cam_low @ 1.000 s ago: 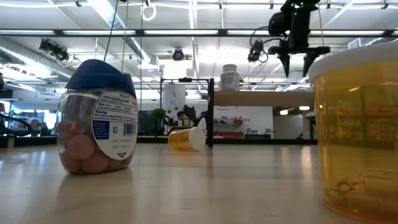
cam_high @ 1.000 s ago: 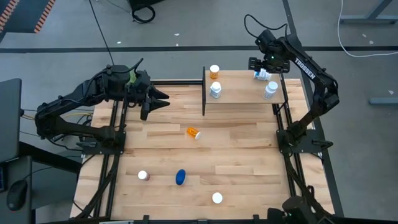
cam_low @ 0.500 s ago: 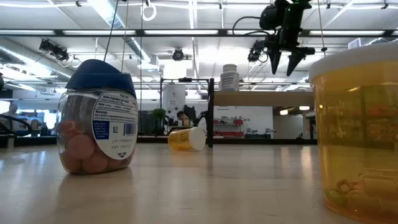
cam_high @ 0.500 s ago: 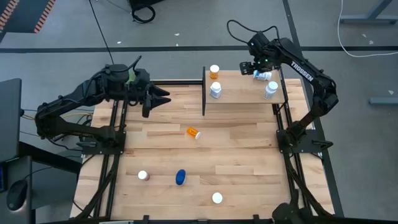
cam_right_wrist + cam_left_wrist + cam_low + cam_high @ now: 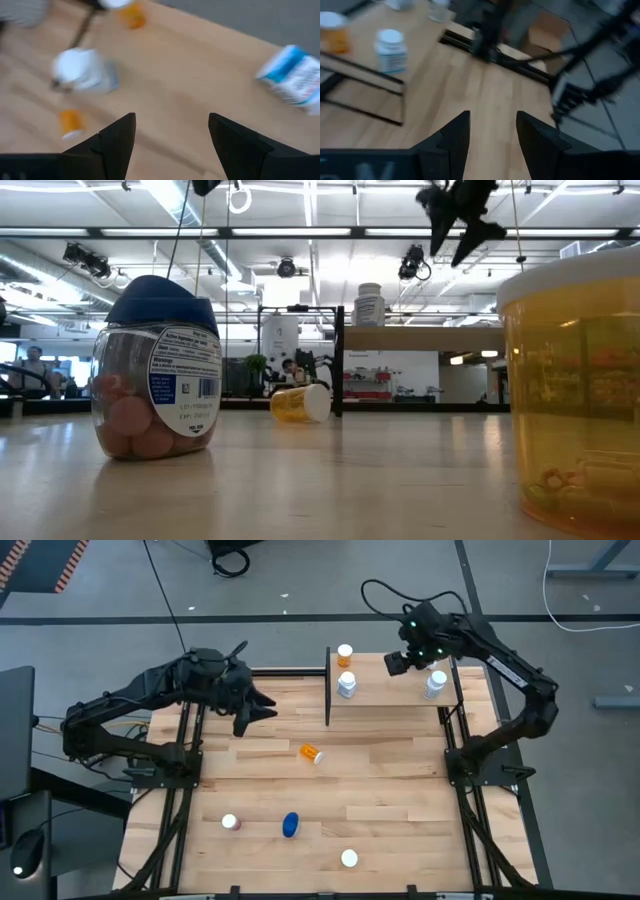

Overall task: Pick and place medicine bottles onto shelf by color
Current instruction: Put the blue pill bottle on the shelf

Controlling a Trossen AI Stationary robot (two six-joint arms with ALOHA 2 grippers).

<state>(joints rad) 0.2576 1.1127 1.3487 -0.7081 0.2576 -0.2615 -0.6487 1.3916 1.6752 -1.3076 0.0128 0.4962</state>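
Right end effector hangs above the shelf, over its far edge, fingers spread wide with nothing between them (right wrist view shows bare wood in the gap). On the shelf: orange bottle at far left, white bottle just nearer than it, another white bottle at the right end, and a blue-and-white labelled bottle that seems to lie tipped just right of the right end effector; mostly hidden by the arm in the high view. Next candidate is probably the toppled orange bottle mid-tabletop: it lies nearer than the shelf and left of it, long axis running diagonal, white cap toward the near-right. Left end effector sits over the far-left tabletop, half open, empty, pointed right; the orange bottle is nearer and to the right of it, and it looks closer to that bottle than the right one is. Pink bottle, blue bottle and a white-capped orange bottle wait along the near tabletop, well apart from both arms.
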